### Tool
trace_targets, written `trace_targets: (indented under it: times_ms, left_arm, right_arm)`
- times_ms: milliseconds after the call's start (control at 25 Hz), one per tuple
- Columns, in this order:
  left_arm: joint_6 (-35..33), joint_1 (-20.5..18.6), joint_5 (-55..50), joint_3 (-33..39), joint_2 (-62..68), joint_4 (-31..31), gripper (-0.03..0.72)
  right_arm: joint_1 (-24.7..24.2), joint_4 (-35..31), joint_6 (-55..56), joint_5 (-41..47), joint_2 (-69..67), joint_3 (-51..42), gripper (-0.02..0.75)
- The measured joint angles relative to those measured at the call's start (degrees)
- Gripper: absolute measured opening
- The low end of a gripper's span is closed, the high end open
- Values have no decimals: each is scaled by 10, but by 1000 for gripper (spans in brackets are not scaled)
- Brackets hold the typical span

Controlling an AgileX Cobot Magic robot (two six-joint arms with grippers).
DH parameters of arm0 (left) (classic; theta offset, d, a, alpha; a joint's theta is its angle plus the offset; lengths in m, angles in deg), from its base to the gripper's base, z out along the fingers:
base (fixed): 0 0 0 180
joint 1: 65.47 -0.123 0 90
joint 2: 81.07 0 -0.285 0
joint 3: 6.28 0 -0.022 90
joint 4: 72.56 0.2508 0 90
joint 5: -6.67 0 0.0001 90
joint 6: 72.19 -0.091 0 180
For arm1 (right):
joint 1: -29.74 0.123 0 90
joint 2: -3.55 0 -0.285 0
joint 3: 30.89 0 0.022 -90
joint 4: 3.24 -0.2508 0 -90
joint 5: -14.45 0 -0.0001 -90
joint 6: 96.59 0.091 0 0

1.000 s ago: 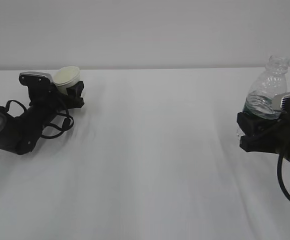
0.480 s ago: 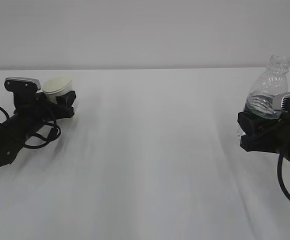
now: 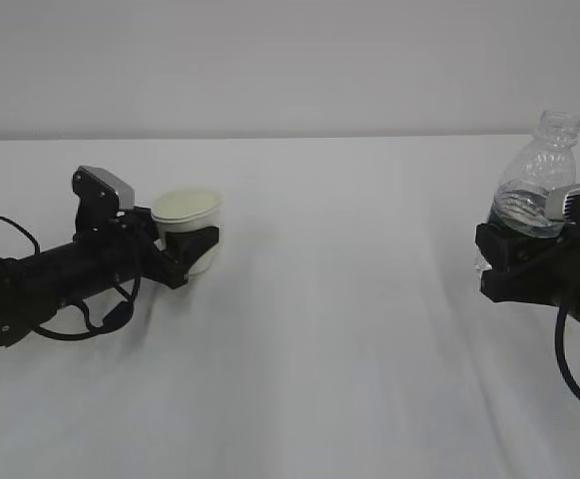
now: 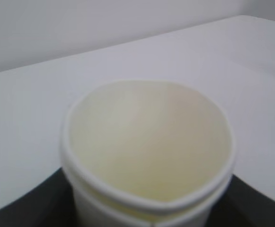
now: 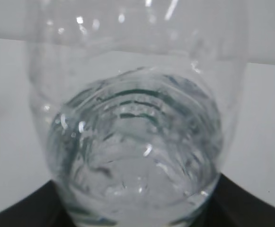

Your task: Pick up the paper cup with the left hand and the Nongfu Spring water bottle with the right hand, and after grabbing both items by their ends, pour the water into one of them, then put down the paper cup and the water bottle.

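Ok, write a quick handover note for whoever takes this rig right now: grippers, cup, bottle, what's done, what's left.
Left gripper: shut on the small white paper cup, off the table, upright, nothing visible inside.
Right gripper: shut on the clear ribbed plastic bottle, uncapped, some water in it, at the far right.
Done: both picked up.
Left: bring them together, pour, then set both down on the white table.

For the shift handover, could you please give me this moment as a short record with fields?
surface: white table
left hand: shut on the paper cup, held by its lower part, mouth up
cup contents: no liquid visible
right hand: shut on the Nongfu Spring water bottle, gripped low, leaning slightly
bottle: uncapped, water in its lower part
spacing: cup and bottle far apart, pouring not begun
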Motion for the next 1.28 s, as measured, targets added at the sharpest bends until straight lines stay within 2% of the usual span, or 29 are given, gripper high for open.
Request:
trace_targets:
  times_ms: [200, 600, 1080, 1280]
  left_arm:
    - [12, 50, 0, 0, -3, 56, 465]
    - [17, 170, -2, 0, -52, 115, 465]
    - [40, 234, 0, 0, -63, 125, 465]
    - [41, 243, 0, 0, -63, 114, 457]
  right_arm:
    - [0, 0, 0, 4, 0, 0, 404]
    - [0, -1, 0, 12, 0, 0, 403]
    - [0, -1, -18, 25, 0, 0, 403]
    - [0, 0, -35, 30, 0, 0, 403]
